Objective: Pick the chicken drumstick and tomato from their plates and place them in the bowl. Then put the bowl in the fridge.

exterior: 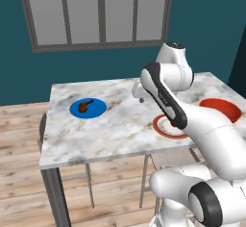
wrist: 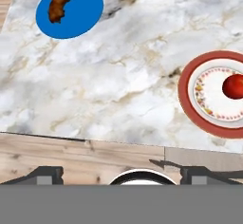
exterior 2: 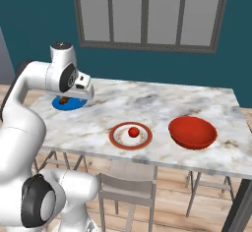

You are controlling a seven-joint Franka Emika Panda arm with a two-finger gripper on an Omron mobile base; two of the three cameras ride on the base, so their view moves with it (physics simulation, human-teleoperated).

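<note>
Drumstick meat, dark brown with a thin bone end, the chicken drumstick (wrist: 60,6) lies on the blue plate (wrist: 83,16) at the upper left of the hand view. In the left base view that same plate sits at centre left on the marble table (exterior: 110,125), the drumstick on its middle. The tomato (wrist: 234,86), a small glossy red ball, rests on the white plate with a red-brown rim (wrist: 190,102) at the right edge of the hand view; in the right base view this plate is at the centre of the frame, with the tomato on it. The bowl (exterior 2: 193,132), red-orange and deeper than the plates, stands just to the right of the rimmed plate in the right base view, apart from it, and holds nothing. The two plates lie well apart, bare marble between them.

The gripper (wrist: 121,174) shows as two dark finger tips at the bottom of the hand view, set wide apart near the lower left and lower right, with nothing between them. They hang over the table's near edge, the wooden floor (wrist: 71,156) below. A chair (exterior 2: 129,189) stands under the table at lower centre of the right base view.
</note>
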